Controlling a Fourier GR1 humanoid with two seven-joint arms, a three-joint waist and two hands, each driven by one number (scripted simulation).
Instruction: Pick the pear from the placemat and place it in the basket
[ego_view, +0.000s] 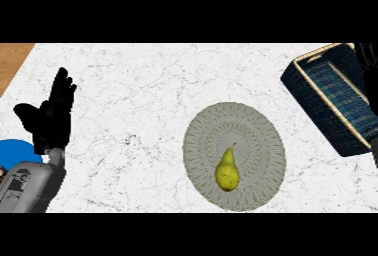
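Left robot hand (50, 117) rests at the view's left side, fingers straight and pointing up, holding nothing. The yellow-green pear (227, 170) lies on the lower part of the round grey placemat (251, 130), its stem end pointing up the view. The dark blue basket (314, 95) sits tilted at the upper right of the white marble counter (140, 90), well apart from the pear.

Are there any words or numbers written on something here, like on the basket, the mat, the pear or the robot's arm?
There are no words, numbers or signs that can be read.
basket: no label shows.
placemat: only a woven ring pattern.
pear: no sticker.
left forearm: small dark marks, too blurred to read.
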